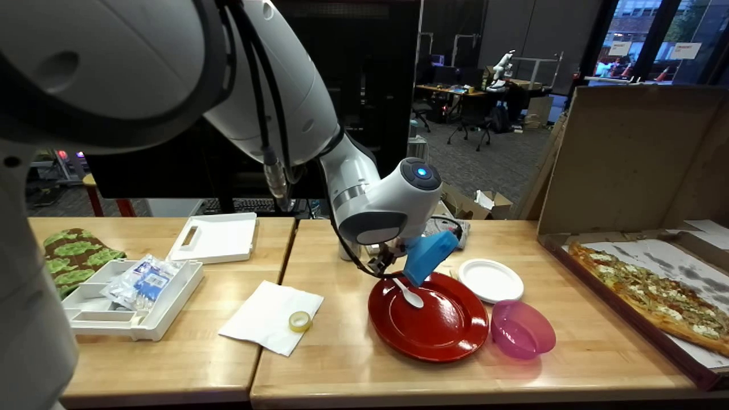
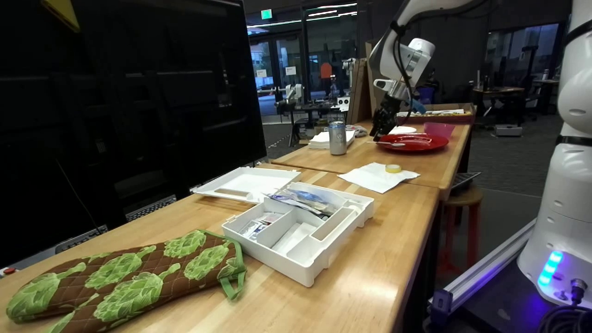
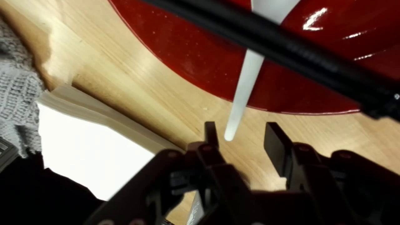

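Observation:
My gripper [image 3: 241,132] is open with nothing held between its fingers. In the wrist view the handle end of a white spoon [image 3: 243,84] shows between the two fingertips, closer to the left one; I cannot tell how high the fingers are above it. The spoon lies on a red plate [image 3: 193,62], its handle reaching past the rim over the wooden table. In both exterior views the spoon [image 1: 412,297] [image 2: 393,144] rests on the red plate [image 1: 438,330] [image 2: 423,142]. The gripper [image 2: 377,136] points down at the plate's edge. A black cable crosses the wrist view.
A pink bowl [image 1: 521,330] and white paper plate [image 1: 491,280] flank the red plate. A silver can [image 2: 337,138], napkin stack [image 3: 90,150] and grey knit cloth [image 3: 18,84] stand nearby. Also present: tape [image 1: 299,322] on a napkin [image 1: 256,310], compartment box [image 2: 296,268], oven mitt [image 2: 134,273], open pizza box [image 1: 626,165].

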You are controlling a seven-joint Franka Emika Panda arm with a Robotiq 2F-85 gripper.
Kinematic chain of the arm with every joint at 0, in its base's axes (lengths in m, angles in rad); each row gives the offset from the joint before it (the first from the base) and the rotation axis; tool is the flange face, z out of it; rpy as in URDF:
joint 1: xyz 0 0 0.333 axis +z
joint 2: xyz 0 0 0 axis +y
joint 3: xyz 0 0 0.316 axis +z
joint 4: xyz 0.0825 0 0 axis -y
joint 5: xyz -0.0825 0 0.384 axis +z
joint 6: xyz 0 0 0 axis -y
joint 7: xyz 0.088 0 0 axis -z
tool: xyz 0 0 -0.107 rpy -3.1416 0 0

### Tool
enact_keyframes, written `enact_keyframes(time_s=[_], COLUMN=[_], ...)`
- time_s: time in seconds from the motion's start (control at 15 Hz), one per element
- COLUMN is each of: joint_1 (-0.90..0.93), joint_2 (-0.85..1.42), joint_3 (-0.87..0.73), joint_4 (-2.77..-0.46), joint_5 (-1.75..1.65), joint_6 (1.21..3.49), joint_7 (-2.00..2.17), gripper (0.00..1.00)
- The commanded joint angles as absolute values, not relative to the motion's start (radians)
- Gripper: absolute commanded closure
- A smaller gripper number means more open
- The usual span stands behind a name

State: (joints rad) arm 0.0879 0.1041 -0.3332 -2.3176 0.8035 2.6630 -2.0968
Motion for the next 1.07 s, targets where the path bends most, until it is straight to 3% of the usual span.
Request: enact_keyframes(time_s=[0.0, 0.2, 0.27, 0.53, 0.6, 1.0], joint_1=[0.099, 0.121, 0.131, 0.161, 0.092, 0.057], joint_2=[0.056, -0.009, -0.038, -0.14, -0.168, -0.34], joint_3=[-0.326, -0.313, -0.307, -0.273, -0.191, -0.105], joint_4=[-2.34, -2.39, -2.416, -2.519, -2.547, -2.684], joint_5=[0.796, 0.733, 0.689, 0.491, 0.431, 0.082], joint_6=[2.678, 2.688, 2.682, 2.669, 2.661, 2.598], joint_7=[-2.117, -2.182, -2.193, -2.194, -2.185, -2.162], gripper=[0.24, 0.04, 0.01, 0.0, 0.0, 0.0])
